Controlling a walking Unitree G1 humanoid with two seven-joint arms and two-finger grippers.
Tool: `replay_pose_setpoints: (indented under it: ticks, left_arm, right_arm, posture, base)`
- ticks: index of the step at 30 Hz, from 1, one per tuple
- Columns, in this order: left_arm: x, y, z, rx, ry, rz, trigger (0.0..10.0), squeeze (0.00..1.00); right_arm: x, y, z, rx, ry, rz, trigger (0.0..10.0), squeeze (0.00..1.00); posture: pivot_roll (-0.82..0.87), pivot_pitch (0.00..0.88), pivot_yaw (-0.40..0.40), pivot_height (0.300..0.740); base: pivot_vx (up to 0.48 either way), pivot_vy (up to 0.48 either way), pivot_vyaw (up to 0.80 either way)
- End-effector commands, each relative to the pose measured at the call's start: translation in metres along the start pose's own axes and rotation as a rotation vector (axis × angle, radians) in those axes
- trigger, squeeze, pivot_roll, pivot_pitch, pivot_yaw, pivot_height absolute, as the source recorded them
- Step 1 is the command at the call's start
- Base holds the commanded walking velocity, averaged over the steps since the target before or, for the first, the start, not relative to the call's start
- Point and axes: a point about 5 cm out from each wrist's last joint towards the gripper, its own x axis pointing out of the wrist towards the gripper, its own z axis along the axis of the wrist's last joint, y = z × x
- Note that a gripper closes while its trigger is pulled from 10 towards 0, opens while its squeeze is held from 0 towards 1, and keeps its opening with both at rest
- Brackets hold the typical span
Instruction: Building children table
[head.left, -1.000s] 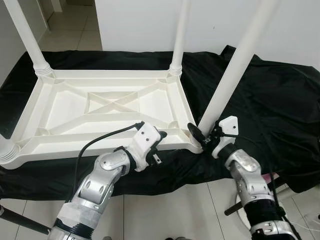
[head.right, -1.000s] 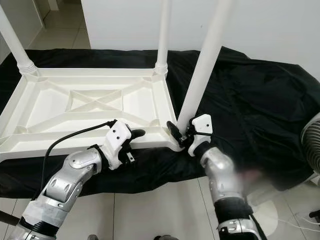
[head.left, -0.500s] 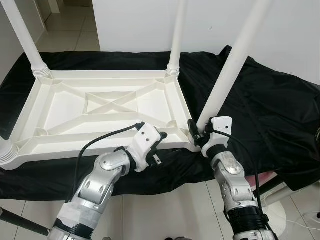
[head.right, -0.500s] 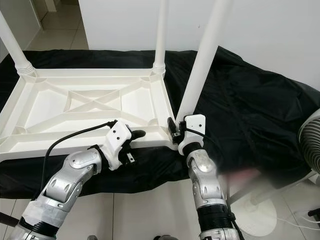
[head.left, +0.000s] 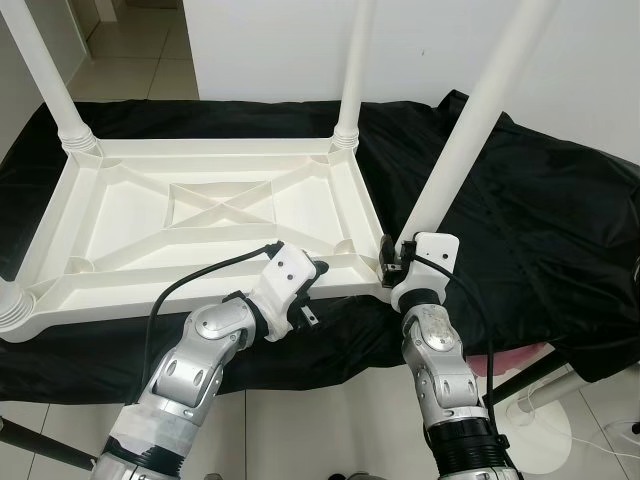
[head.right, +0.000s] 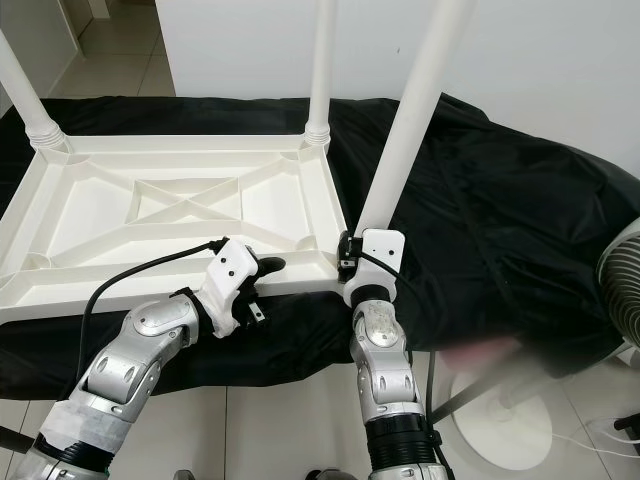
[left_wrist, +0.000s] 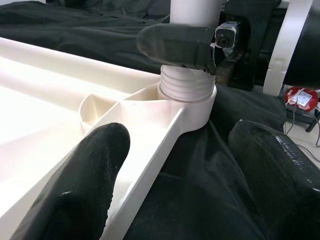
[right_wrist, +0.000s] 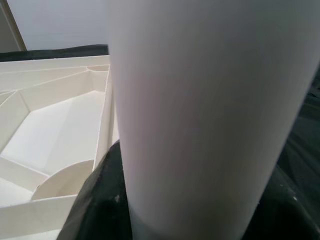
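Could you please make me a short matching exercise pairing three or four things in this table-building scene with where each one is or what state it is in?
Things:
1. right gripper
2. left gripper
3. upturned tabletop
4. fan base

States:
A. lying on the black cloth
B. shut on the near right leg
C. standing on the tiled floor
D. open, at the tabletop's near rim

Pairs: 1-B, 2-D, 3-A, 4-C

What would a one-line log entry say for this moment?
step: fitting leg | right claw: shut on near-right table leg at its base | left claw: open, at tabletop rim | tabletop: upside down on black cloth
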Motion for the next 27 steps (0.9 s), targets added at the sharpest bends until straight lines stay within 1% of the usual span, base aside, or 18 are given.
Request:
replay_pose_setpoints:
  ticks: [1,9,11,15,18,19,20,21,22,24,25,26,27]
  left_arm:
    - [0.002,0.002,-0.001,0.005,0.005,0.025,10.0,0.0]
    - [0.001,0.003,0.0,0.011,0.005,0.026,10.0,0.0]
    - [0.001,0.003,0.0,0.012,0.006,0.026,10.0,0.0]
    - [0.001,0.003,0.0,0.012,0.005,0.025,10.0,0.0]
    - [0.001,0.002,0.001,0.012,0.003,0.022,10.0,0.0]
    - [0.001,0.002,0.001,0.011,0.003,0.02,10.0,0.0]
    - [0.001,0.002,0.001,0.011,0.003,0.02,10.0,0.0]
    - [0.001,0.001,0.001,0.01,0.003,0.018,10.0,0.0]
    - [0.001,0.001,0.001,0.009,0.003,0.016,10.0,0.0]
    - [0.001,0.0,0.0,0.007,0.002,0.013,10.0,0.0]
    - [0.002,-0.001,0.0,0.004,0.0,0.011,10.0,0.0]
    - [0.002,-0.001,0.0,0.004,0.0,0.011,10.0,0.0]
    - [0.002,-0.002,0.0,0.002,-0.001,0.009,10.0,0.0]
  right_arm:
    - [0.0,0.0,-0.002,0.009,0.018,0.006,10.0,1.0]
    - [-0.002,-0.004,-0.001,0.005,0.009,0.027,10.0,1.0]
    - [-0.004,-0.013,-0.001,-0.015,0.0,0.064,10.0,1.0]
    - [-0.005,-0.018,-0.002,-0.031,0.002,0.093,10.0,1.0]
    - [-0.007,-0.028,-0.006,-0.034,0.011,0.134,10.0,1.0]
    - [-0.007,-0.031,-0.007,-0.033,0.013,0.164,10.0,1.0]
    - [-0.007,-0.031,-0.007,-0.033,0.013,0.164,10.0,1.0]
    - [-0.007,-0.035,-0.007,-0.025,0.011,0.187,10.0,0.33]
    - [-0.007,-0.036,-0.007,-0.014,0.011,0.216,10.0,0.0]
    - [-0.008,-0.038,-0.006,-0.022,0.005,0.271,10.0,0.0]
    - [-0.009,-0.037,-0.006,-0.031,0.007,0.321,10.0,0.0]
    - [-0.009,-0.037,-0.006,-0.031,0.007,0.321,10.0,0.0]
    - [-0.009,-0.037,-0.005,-0.037,0.009,0.355,10.0,0.0]
  posture:
    - [-0.06,0.072,-0.056,0.74]
    - [-0.06,0.065,-0.056,0.74]
    - [-0.06,0.063,-0.058,0.74]
    - [-0.06,0.063,-0.058,0.74]
    - [-0.06,0.059,-0.056,0.74]
    - [-0.06,0.058,-0.054,0.74]
    - [-0.06,0.058,-0.054,0.74]
    - [-0.06,0.058,-0.054,0.74]
    - [-0.06,0.058,-0.054,0.74]
    - [-0.06,0.057,-0.051,0.74]
    - [-0.06,0.055,-0.053,0.74]
    - [-0.06,0.055,-0.053,0.74]
    - [-0.06,0.055,-0.053,0.74]
  base:
    - [0.0,0.0,0.0]
    - [0.0,0.0,0.0]
    - [0.0,0.0,0.0]
    - [0.0,0.0,0.0]
    - [0.0,0.0,0.0]
    - [0.0,0.0,0.0]
    - [0.0,0.0,0.0]
    - [0.0,0.0,0.0]
    - [0.0,0.0,0.0]
    - [0.0,0.0,0.0]
    - [0.0,0.0,0.0]
    - [0.0,0.0,0.0]
    - [0.0,0.0,0.0]
